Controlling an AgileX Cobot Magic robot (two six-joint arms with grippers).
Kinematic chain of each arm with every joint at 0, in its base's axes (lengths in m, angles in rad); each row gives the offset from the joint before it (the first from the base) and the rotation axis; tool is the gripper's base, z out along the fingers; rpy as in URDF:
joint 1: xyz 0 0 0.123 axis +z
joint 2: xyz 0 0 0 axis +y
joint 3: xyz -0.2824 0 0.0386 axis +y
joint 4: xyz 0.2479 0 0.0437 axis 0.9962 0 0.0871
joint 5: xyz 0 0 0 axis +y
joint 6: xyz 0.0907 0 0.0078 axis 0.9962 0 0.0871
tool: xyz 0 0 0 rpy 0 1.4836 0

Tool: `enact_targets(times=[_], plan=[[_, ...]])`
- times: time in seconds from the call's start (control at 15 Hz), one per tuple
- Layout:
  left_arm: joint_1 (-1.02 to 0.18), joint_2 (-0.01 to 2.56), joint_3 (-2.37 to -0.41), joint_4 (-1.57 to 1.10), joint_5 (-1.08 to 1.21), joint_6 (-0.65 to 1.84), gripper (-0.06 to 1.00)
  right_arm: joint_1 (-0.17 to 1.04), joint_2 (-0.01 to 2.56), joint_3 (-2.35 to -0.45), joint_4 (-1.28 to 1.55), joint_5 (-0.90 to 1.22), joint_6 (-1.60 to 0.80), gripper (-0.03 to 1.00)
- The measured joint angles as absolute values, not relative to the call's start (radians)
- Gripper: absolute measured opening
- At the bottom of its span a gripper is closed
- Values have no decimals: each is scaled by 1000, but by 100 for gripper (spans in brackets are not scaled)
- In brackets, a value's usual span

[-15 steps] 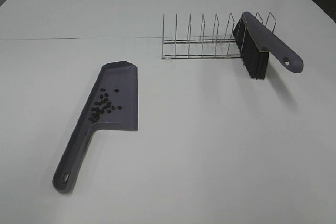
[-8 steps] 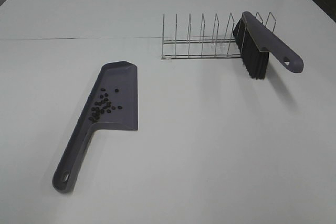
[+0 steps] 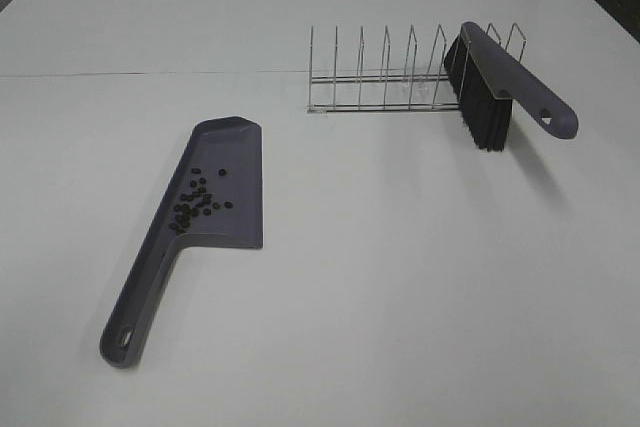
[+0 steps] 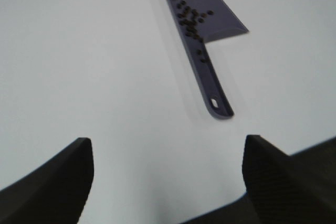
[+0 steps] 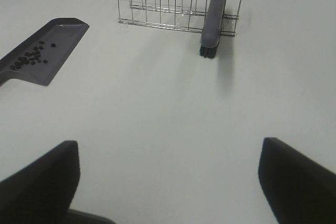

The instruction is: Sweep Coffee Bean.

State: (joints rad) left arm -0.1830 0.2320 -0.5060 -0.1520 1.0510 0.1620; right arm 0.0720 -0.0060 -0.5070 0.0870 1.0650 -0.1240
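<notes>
We see a plain white table point(image 3: 400, 277) from above, with neither arm in the high view. A grey dustpan point(image 3: 205, 217) lies flat toward the table's left side, its blade pointing to the far edge and its long handle running back toward the near-left corner. The coffee bean point(image 3: 196, 201) cluster, a loose scatter of tiny dark ovals, sits on the blade, close to where the handle begins (none that we can make out lie on the bare table).

Toward the far-right corner stands a wire rack point(image 3: 390, 72), and a grey brush point(image 3: 495, 87) with black bristles rests in its right end, handle tilted out toward the right edge.

Our left hand point(image 4: 168, 182) hangs released, jaws wide, grasping nothing; the dustpan lies ahead of it, handle end nearest, its long axis running away from the hand. Our right hand point(image 5: 168, 182) is likewise released and empty, with the brush ahead of it, well apart.

We judge the beans already gathered in the pan. If the dustpan is to be lifted, the left arm is the nearer one, and the handle points back toward it.
</notes>
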Motion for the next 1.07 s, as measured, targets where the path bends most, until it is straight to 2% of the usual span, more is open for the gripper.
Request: enact_targets(times=[0.27,1.07], plan=[[-32,51,-506,-147,1051,161,71,72,-6,-507,87,1065,-124,79],[-12,-2,-506,-147,1051,162,71,68,-6,-507,86,1064,-124,79]])
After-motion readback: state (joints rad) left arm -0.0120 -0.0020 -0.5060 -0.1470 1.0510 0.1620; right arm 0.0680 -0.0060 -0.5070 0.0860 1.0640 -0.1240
